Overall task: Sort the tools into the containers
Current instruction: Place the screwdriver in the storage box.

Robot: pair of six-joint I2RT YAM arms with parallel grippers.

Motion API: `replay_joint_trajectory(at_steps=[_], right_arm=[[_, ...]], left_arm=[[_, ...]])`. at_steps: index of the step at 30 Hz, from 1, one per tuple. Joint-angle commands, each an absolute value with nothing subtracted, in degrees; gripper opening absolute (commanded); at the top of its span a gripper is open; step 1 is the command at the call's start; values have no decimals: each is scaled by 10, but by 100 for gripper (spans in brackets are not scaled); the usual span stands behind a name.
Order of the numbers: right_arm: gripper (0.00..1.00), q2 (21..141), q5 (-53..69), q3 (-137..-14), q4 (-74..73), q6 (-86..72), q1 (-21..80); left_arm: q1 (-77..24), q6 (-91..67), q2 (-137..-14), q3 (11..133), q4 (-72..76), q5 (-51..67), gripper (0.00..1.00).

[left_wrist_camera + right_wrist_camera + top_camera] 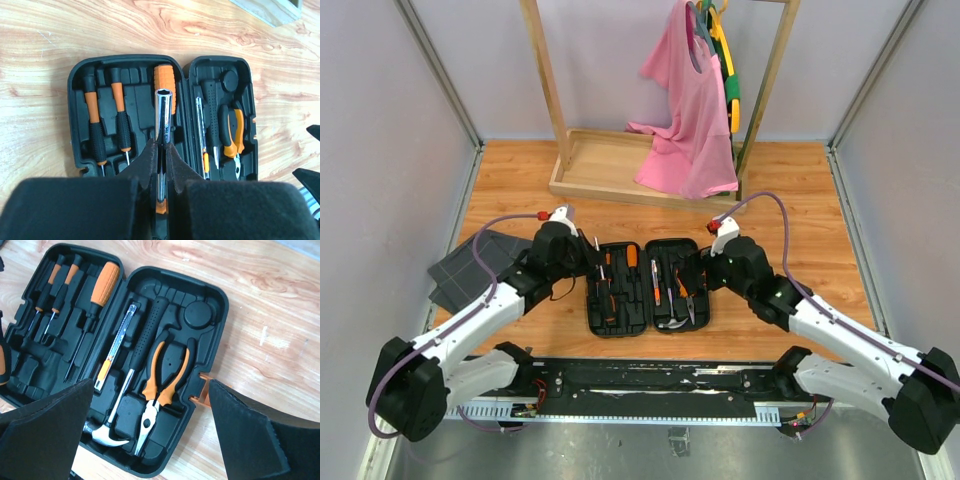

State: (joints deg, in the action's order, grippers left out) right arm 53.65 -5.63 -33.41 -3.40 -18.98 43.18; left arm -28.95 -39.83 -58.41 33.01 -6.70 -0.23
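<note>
The black tool case (645,270) lies open and flat between my arms. My left gripper (160,145) is shut on a chrome socket-tipped screwdriver shaft (163,112), held above the case's left half (75,100), where two small screwdrivers (94,125) and a big orange-handled one (164,77) lie. My right gripper (150,382) is open and empty above the right half, over the pliers (181,371), hammer (107,434) and a slim steel tool (116,347). The orange latch (202,390) is beside my right finger. In the top view the left gripper (592,262) and right gripper (692,272) flank the case.
Dark grey grid fabric (480,265) lies left of the case. A wooden rack base (610,165) with a pink shirt (685,110) stands at the back. A black rail (650,385) runs along the near edge.
</note>
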Motion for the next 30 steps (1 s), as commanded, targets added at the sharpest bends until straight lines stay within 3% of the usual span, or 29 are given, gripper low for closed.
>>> replay_joint_trajectory(at_steps=[1, 11, 30], right_arm=[[98, 556, 17, -358, -50, -196, 411], [98, 550, -28, -351, -65, -186, 411], [98, 395, -176, -247, 18, -198, 411]], left_arm=[[-303, -408, -604, 357, -58, -18, 1], [-333, -409, -676, 384, -56, -33, 1], [-367, -428, -772, 397, -36, -44, 1]])
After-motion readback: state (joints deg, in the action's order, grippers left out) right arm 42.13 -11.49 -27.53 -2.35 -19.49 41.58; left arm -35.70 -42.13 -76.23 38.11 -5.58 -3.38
